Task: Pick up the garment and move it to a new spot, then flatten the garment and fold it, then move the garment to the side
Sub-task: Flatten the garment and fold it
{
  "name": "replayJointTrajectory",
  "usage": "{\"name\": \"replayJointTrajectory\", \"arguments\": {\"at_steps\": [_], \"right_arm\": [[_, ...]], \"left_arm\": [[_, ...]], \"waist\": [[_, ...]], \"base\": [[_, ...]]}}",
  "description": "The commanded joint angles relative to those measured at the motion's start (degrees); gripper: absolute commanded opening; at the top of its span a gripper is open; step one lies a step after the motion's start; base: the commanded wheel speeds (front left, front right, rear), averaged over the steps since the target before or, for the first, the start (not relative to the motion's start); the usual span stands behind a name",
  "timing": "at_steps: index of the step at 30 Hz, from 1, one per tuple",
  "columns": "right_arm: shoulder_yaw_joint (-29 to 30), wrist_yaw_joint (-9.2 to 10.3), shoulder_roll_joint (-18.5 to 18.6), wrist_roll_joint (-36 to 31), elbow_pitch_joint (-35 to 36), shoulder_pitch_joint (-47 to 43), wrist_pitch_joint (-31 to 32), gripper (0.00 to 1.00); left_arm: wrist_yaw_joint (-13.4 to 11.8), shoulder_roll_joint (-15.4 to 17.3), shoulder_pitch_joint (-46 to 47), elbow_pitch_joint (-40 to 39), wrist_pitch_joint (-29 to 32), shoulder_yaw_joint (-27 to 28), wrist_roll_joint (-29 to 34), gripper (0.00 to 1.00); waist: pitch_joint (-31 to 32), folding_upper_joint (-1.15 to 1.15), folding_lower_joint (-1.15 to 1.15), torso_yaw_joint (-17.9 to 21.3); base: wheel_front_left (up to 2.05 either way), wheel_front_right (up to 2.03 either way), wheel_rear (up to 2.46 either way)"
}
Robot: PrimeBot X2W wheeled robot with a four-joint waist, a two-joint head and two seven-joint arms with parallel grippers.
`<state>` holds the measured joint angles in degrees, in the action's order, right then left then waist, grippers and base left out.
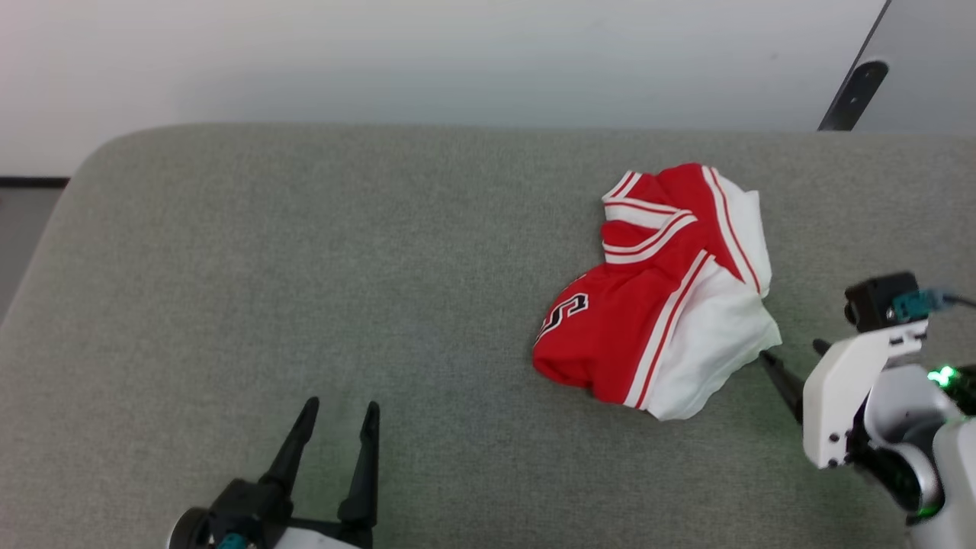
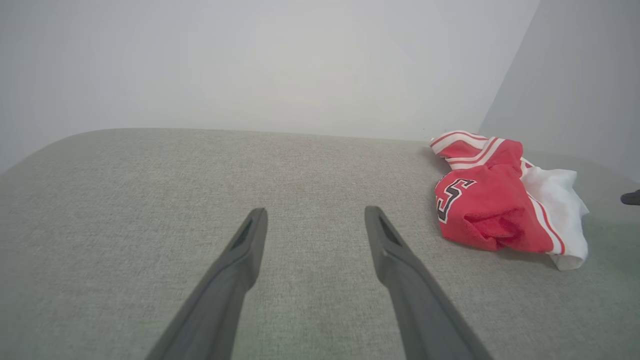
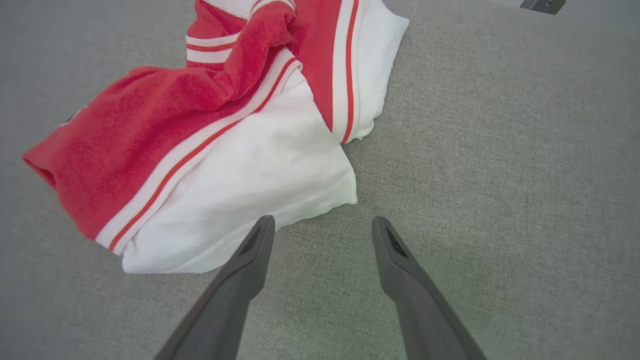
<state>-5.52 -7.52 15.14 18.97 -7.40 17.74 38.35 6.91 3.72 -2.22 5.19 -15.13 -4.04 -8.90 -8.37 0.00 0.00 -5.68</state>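
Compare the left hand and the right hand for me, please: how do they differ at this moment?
The left hand is over the bare grey fabric surface, well away from the jersey; the right hand sits right beside the jersey's white sleeve. The left hand points straight ahead, while the right hand angles leftward at the jersey. Both are open and hold nothing.

Red garment (image 1: 633, 320) with white sleeves, red-and-white striped trim and black white-outlined lettering, on a grey-green woven surface (image 1: 305, 267).
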Motion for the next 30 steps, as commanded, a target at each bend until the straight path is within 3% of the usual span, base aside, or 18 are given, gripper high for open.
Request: {"name": "replayJointTrajectory", "arguments": {"at_steps": [1,12,23,24,26,27,30], "right_arm": [[0.04,0.06,0.45,-0.46,-0.61,1.48,1.45,1.00],[-2.40,0.06,2.79,-1.22,-6.79,8.00,7.26,1.00],[-6.22,0.05,3.22,0.95,-12.77,9.37,7.09,1.00],[-6.90,0.04,3.32,1.45,-12.79,9.25,6.91,0.49],[-7.67,0.01,3.55,2.42,-12.81,9.20,6.29,0.20],[-7.89,0.00,3.63,2.72,-12.91,9.18,6.06,0.00],[-8.05,0.03,4.24,3.26,-13.09,9.08,5.05,0.00]], "left_arm": [[0.13,-0.17,1.00,0.18,-0.02,-0.26,0.67,1.00],[0.55,-0.65,4.53,1.20,-0.02,-1.86,0.28,1.00],[0.59,-0.80,5.61,2.09,-0.02,-2.27,-0.29,1.00],[0.60,-0.80,5.65,2.15,-0.02,-2.26,-0.32,1.00],[0.61,-0.82,5.72,2.33,-0.02,-2.18,-0.41,1.00],[0.61,-0.83,5.75,2.41,-0.02,-2.20,-0.40,1.00],[0.62,-0.84,5.87,2.62,-0.02,-2.30,-0.51,1.00]], "waist": [[-1.97,0.00,0.00,-0.83],[-6.01,0.00,0.00,-2.71],[-7.61,0.00,0.00,-3.94],[-7.63,0.00,0.00,-3.94],[-7.58,0.00,0.00,-3.91],[-7.53,0.00,0.00,-3.84],[-7.35,0.00,0.00,-3.59]], "base": [[0.00,0.00,0.00],[0.00,0.00,0.00],[0.00,0.00,0.00],[0.00,0.00,0.00],[0.00,0.00,0.00],[0.00,0.00,0.00],[0.00,0.00,0.00]]}}
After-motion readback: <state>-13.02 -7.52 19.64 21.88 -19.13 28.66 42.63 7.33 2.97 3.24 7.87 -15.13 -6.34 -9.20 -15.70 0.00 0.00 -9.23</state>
